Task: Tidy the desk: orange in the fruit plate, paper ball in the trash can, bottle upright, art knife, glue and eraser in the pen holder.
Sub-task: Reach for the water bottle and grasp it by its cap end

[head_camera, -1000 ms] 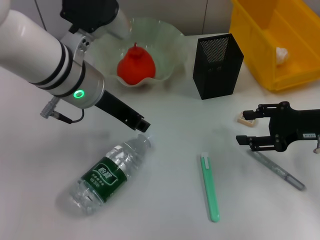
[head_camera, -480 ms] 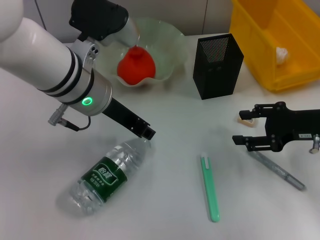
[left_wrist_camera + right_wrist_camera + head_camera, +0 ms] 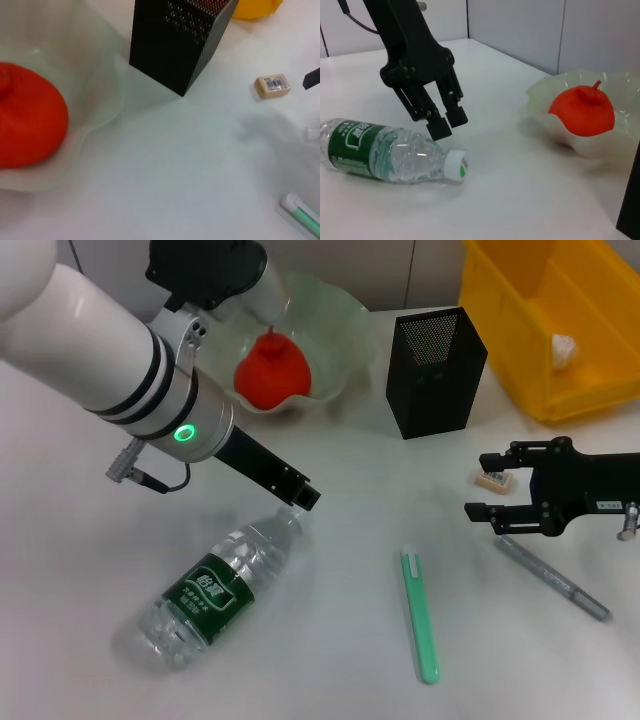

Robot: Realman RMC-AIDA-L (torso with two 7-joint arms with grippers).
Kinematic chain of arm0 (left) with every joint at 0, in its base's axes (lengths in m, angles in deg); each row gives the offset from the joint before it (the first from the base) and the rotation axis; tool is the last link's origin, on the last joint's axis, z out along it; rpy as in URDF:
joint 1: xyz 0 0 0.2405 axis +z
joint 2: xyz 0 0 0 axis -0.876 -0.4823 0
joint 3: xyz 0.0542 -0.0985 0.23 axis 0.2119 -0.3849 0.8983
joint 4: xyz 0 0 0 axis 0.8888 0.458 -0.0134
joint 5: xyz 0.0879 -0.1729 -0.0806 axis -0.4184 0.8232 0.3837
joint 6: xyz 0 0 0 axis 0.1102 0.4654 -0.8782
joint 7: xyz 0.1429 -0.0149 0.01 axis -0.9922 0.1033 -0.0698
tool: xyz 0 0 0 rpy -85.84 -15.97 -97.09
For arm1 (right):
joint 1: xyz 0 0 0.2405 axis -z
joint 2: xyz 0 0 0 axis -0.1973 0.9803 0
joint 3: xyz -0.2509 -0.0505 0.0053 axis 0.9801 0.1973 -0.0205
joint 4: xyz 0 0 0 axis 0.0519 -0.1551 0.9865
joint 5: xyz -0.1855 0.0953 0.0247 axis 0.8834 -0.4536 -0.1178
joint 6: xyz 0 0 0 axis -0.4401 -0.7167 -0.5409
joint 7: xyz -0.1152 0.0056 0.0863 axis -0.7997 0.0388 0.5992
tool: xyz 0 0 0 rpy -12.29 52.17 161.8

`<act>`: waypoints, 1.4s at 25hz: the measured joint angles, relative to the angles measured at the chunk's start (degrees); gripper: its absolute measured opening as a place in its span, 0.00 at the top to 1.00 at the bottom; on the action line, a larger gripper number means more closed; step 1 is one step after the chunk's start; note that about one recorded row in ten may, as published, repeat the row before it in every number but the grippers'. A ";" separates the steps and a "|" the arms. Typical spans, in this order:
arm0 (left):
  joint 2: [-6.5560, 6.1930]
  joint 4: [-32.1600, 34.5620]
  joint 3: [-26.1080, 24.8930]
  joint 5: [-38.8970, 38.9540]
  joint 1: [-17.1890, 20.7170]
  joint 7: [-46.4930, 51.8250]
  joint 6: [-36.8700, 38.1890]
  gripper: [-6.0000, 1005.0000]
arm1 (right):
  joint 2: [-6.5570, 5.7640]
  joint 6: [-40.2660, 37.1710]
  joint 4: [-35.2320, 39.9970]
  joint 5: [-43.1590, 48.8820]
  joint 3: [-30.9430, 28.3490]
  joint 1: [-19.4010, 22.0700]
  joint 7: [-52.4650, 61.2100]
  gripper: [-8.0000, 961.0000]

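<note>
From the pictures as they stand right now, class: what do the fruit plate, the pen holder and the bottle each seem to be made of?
The fruit plate: probably translucent pale-green plastic or glass, since the orange and the table show faintly through its wavy rim. The pen holder: black perforated metal mesh by its look, matte. The bottle: clear thin plastic, glossy, with ridged walls, a green label and a white cap.
</note>
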 joint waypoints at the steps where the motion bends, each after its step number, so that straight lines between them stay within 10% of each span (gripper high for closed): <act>1: 0.00 0.03 0.01 0.00 -0.12 0.13 -0.02 0.58 | -0.05 -0.25 0.01 -0.04 0.00 0.01 -0.01 0.26; 35: 0.00 -8.94 1.70 3.05 1.31 -2.47 -7.26 0.58 | -0.96 3.30 3.80 -1.94 0.00 -2.41 -16.35 0.26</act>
